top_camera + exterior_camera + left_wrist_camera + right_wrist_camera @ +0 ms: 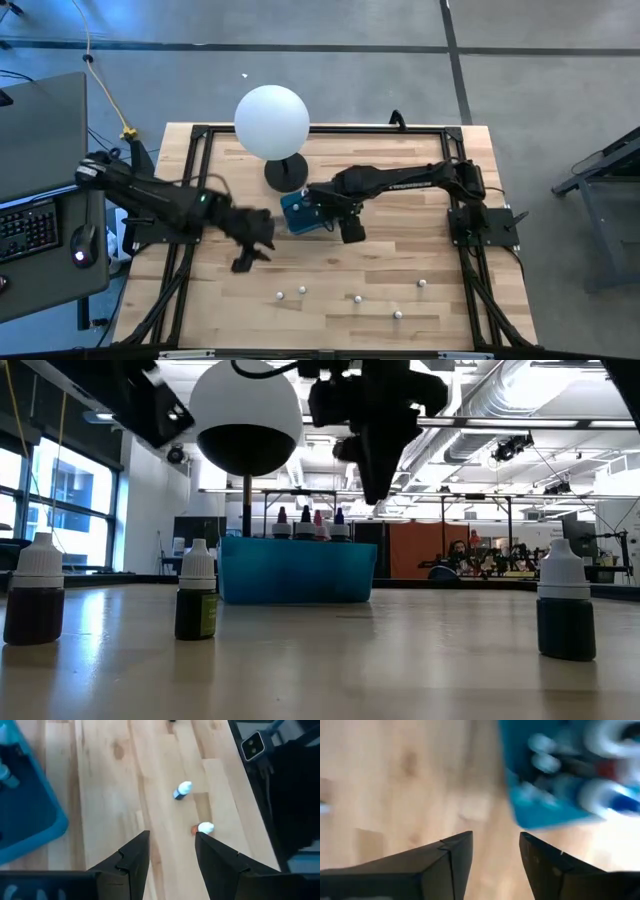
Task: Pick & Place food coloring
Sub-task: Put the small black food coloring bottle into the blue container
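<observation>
We see the right tool (352,232) with its fingers parted and nothing between them, hanging just beside the teal box (300,213) on its right-hand side in the high view. Its own wrist view shows bare wood between the fingers and the box, crowded with small capped bottles, off to one side.

The left tool (248,255) is likewise parted and empty, hanging above the bench (330,265) on the other side of the box. Its wrist view looks past the fingers at two loose bottles (183,790), both standing; neither is between the fingers.

Several bottles stand upright inside the box in the low view. Five more dot the front of the bench, well apart from both tools. The white ball lamp (272,121) stands behind the box.

We judge the right tool is between placements, free to fetch. The next move calls for choosing one loose bottle at the front, lining up over its cap and descending squarely; the bottles look light and easy to tip.
</observation>
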Tool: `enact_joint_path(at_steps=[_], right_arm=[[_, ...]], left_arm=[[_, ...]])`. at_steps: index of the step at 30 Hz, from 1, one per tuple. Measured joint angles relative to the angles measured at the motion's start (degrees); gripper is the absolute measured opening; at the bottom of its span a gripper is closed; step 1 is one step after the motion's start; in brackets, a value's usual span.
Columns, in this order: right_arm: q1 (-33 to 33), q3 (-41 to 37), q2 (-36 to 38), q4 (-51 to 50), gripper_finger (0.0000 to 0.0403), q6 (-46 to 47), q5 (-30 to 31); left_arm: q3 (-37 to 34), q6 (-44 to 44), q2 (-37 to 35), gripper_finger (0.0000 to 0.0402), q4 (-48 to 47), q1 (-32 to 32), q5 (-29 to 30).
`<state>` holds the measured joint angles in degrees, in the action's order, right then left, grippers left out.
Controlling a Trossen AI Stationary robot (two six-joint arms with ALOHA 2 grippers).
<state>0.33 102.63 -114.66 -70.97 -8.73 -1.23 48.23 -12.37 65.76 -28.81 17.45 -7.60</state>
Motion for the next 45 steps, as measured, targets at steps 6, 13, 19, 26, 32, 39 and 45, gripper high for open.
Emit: enact_joint_path(at_steps=[6,13,19,26,32,39,45], right_arm=[[0.36,-15.66,5.30,16.62,0.0137,3.99,-6.11],[3.24,-29.64,10.48,35.04,0.0129,9.33,-4.08],[5.47,-34.67,12.05,41.41,0.0129,9.98,-3.11],[7.25,-34.96,12.14,42.88,0.0130,10.22,-2.63],[7.98,-34.95,12.14,43.46,0.0130,10.23,-2.56],[7.98,-34.95,12.14,44.02,0.0131,10.25,-2.14],[7.98,-34.95,12.14,44.28,0.0131,10.25,-2.14]], left_arm=[[0.00,-12.35,0.00,0.0156,2.46,8.93,13.49],[0.04,-16.71,2.34,0.0156,6.88,10.75,12.56],[0.04,-7.48,11.17,0.0156,14.40,10.72,3.63],[2.03,-2.88,21.25,0.0156,15.30,10.70,0.36],[3.58,-2.84,26.70,0.0156,15.26,10.75,-2.11],[3.58,-1.33,29.68,0.0156,15.40,11.97,-1.46],[3.58,0.56,31.01,0.0156,15.49,12.66,0.88]])
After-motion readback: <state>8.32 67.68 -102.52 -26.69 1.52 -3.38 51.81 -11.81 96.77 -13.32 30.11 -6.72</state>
